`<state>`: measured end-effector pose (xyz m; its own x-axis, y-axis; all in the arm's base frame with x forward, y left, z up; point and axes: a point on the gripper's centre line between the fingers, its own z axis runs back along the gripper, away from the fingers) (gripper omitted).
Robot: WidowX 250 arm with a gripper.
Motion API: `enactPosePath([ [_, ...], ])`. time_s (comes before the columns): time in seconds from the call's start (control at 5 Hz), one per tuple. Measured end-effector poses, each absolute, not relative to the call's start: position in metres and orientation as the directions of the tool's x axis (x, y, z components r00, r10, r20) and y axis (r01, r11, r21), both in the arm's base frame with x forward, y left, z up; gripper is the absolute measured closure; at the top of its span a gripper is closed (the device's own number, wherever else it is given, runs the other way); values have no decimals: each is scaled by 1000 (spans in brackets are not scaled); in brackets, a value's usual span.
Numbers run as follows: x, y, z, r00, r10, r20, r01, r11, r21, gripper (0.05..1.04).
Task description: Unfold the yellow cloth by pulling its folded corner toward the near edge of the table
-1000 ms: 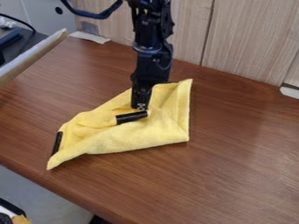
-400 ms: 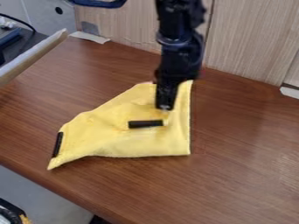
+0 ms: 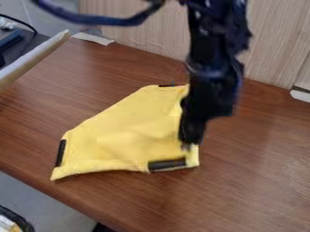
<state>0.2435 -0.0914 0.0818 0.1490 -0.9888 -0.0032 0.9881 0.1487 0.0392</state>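
Note:
The black gripper (image 3: 187,145) hangs over the lower right part of the yellow cloth (image 3: 121,131), shut on the fabric near that corner. The cloth lies mostly spread on the brown table, with soft wrinkles in its middle. Just left of and below the fingertips, a black strip (image 3: 167,164) runs along the cloth's front edge. Another black strip (image 3: 60,152) marks the left edge, and a dark piece shows at the top edge. The arm covers part of the cloth's right side.
Behind the brown table (image 3: 260,167) stands a light wooden panel (image 3: 139,31). A pale board edge (image 3: 30,59) juts in at the left. The table's front edge runs diagonally across the lower left, above a grey floor.
My gripper has moved right and toward the table's front, pulling the held part of the cloth with it. The folded cloth has opened out, and its middle black strip has shifted to the front edge.

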Motion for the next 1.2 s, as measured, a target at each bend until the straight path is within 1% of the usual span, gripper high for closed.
enactPosePath([
  [0.2, 222, -101, 76, 94, -995, -16, 995, 93, 26, 1031],
  [0.4, 200, -111, 64, 31, -999, -33, 999, 31, -14, 1031],
  [0.6, 183, -116, 54, -6, -999, -37, 999, -5, -45, 1031],
  [0.8, 166, -119, 40, -52, -997, -60, 996, -47, -81, 1031],
  [1.0, 157, -117, 30, -61, -995, -84, 992, -52, -111, 1010],
  [1.2, 155, -116, 31, -57, -994, -95, 991, -45, -124, 865],
])
